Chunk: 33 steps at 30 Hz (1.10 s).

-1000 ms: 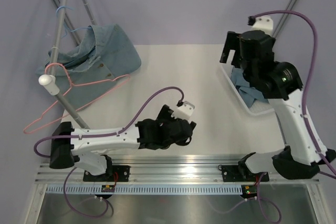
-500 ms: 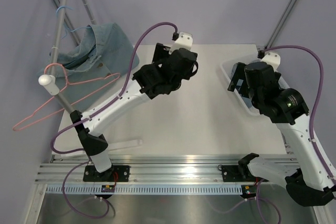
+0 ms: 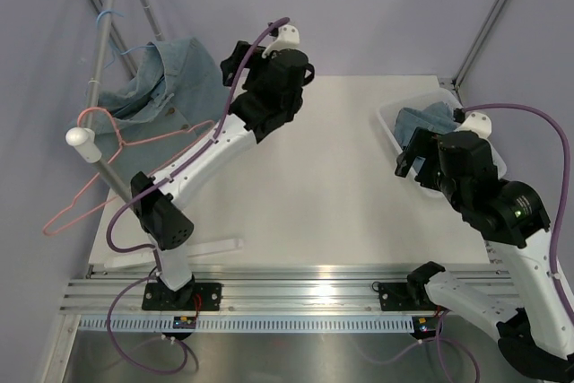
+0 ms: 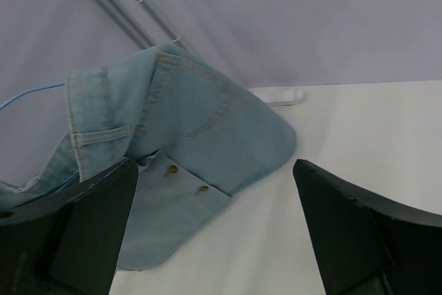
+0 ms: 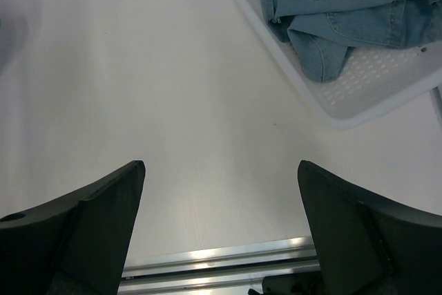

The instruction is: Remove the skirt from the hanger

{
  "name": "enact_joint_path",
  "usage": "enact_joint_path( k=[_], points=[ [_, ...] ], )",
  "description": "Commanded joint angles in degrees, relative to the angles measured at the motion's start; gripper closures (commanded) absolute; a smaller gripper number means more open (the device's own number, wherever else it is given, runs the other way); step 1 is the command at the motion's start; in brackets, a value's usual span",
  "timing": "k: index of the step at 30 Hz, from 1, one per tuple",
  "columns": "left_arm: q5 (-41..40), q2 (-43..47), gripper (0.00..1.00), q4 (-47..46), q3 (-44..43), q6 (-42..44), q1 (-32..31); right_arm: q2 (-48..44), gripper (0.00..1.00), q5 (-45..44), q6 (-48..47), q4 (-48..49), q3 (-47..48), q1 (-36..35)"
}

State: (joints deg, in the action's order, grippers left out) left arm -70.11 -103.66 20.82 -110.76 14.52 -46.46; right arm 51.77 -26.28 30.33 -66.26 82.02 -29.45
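One skirt just beyond left end effector

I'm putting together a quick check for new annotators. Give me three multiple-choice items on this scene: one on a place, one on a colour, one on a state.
1. Where does the crumpled denim garment at the right lie?
A. In the white tray
B. On the bare table
C. Over the right arm

2. What colour is the big wire hanger at the left?
A. Green
B. Pink
C. Black

3. How do the left arm's fingers stand?
A. Shut tight, holding nothing
B. Shut on a cable
C. Open, holding nothing

Answers:
1 A: the right wrist view shows it inside the tray's rim.
2 B: its thin wire shows pink in the top view.
3 C: the left wrist view shows the denim skirt through the wide gap between them.
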Motion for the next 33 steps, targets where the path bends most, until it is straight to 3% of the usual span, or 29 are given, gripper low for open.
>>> enact_joint_path(
  k=[1,5,18,23,27,33],
  points=[
    [-7.14,-0.67,0.01,-3.42,-3.50,2.27,4.52,-1.06,0.00,1.06,0.52,1.04,-0.28,0.27],
    [-6.54,0.65,0.01,-0.78,-2.09,-2.47,7.16,-0.79,0.01,1.67,-0.36,2.01,-0.98,0.27],
    [-10.75,-1.99,0.01,-1.39,-1.92,-2.75,17.01,0.44,0.01,3.61,-2.73,4.03,-3.53,0.27],
    [-12.77,-1.55,0.01,-6.21,-0.78,0.66,19.91,1.23,0.00,3.69,-4.04,5.00,-3.80,0.27],
    [-13.83,-1.02,0.01,-20.34,3.35,9.81,20.18,2.28,0.01,4.05,-4.66,5.87,-3.97,0.27],
    [-14.19,-2.78,0.01,-20.56,3.36,10.44,21.76,3.16,0.01,4.49,-5.28,5.53,-3.88,0.27]
  ],
)
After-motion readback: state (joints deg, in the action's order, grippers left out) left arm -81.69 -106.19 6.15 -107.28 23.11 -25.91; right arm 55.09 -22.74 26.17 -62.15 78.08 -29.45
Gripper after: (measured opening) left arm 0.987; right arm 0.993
